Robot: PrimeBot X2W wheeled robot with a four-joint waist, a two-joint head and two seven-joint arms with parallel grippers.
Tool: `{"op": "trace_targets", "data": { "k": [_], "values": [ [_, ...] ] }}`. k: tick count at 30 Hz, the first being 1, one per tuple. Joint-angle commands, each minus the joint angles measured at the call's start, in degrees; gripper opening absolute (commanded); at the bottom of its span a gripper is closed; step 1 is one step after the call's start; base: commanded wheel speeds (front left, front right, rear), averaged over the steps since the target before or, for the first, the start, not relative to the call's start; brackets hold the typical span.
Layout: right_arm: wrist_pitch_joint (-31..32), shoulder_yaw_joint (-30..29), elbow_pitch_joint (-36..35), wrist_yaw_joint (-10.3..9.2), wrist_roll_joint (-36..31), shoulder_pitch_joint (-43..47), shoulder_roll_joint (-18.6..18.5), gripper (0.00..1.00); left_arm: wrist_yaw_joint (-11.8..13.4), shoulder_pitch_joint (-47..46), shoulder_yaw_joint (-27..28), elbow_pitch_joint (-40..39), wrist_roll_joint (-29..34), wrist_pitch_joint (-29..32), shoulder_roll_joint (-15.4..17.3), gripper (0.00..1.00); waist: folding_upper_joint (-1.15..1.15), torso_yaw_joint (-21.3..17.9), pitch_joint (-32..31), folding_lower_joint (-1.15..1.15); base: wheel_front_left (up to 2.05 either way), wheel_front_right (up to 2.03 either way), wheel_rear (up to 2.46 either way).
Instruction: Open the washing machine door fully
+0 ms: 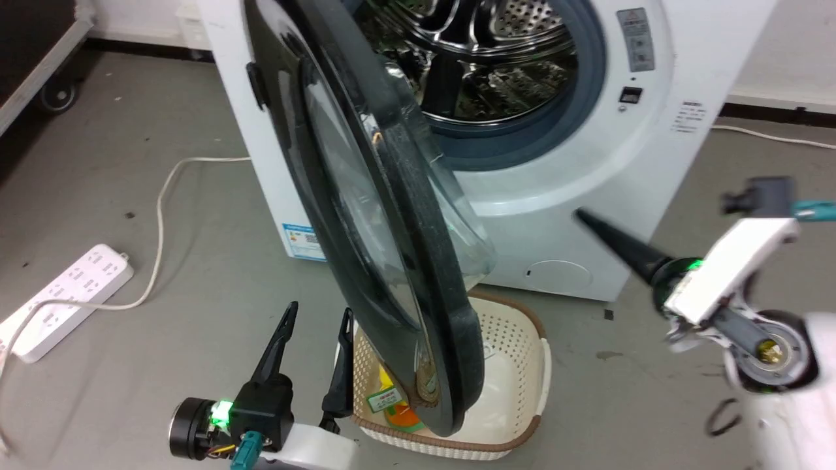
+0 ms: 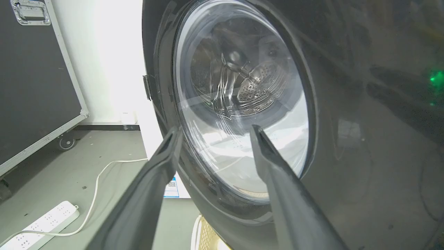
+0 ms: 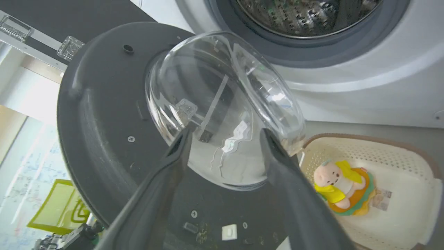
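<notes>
The washing machine door [image 1: 392,215] is a glossy black disc, swung out from the white machine [image 1: 588,196] and standing nearly edge-on in the head view. Its handle tab [image 1: 256,83] sits on the far left rim. My left gripper [image 1: 313,339] is open at the lower left, just short of the door's outer face [image 2: 347,139], fingers pointing up. In its wrist view the left gripper [image 2: 215,129] frames the glass window. My right gripper [image 1: 588,219] reaches in from the right. Its wrist view shows the right gripper [image 3: 226,132] open before the glass bowl [image 3: 222,93], holding nothing.
A cream basket [image 1: 516,365] stands on the floor under the door's lower edge, with a plush toy [image 3: 341,187] inside. A white power strip [image 1: 65,294] and its cable lie on the floor to the left. A black wheeled case [image 2: 34,86] stands further left. The steel drum [image 1: 496,52] is exposed.
</notes>
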Motion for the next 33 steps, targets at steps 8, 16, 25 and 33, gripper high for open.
{"op": "trace_targets", "data": {
  "k": [8,16,25,33],
  "values": [
    [-35.6,6.7,-11.6,0.07,-29.3,9.6,-15.5,1.0,-1.2,0.8,1.3,0.3,-0.7,-0.3,-0.8,1.0,0.0,-3.6,-1.4,0.0,0.0,0.0,0.0],
    [-52.9,3.4,-12.8,0.07,-47.9,21.8,-10.4,1.0,-2.5,2.2,2.5,0.2,-1.1,-0.3,-1.1,1.0,0.0,-6.0,-2.0,0.0,0.0,0.0,0.0],
    [-54.7,0.0,-14.1,0.07,-55.2,31.6,0.9,1.0,-3.8,2.7,2.7,0.5,-0.7,-0.3,-1.3,1.0,0.0,-6.4,-2.6,0.0,0.0,0.0,0.0],
    [-54.7,-1.2,-14.8,0.07,-56.0,33.6,2.8,1.0,-4.5,3.0,2.4,0.8,0.5,-0.3,-1.3,0.0,0.0,-6.1,-3.0,0.0,0.0,0.0,0.0]
  ]
}}
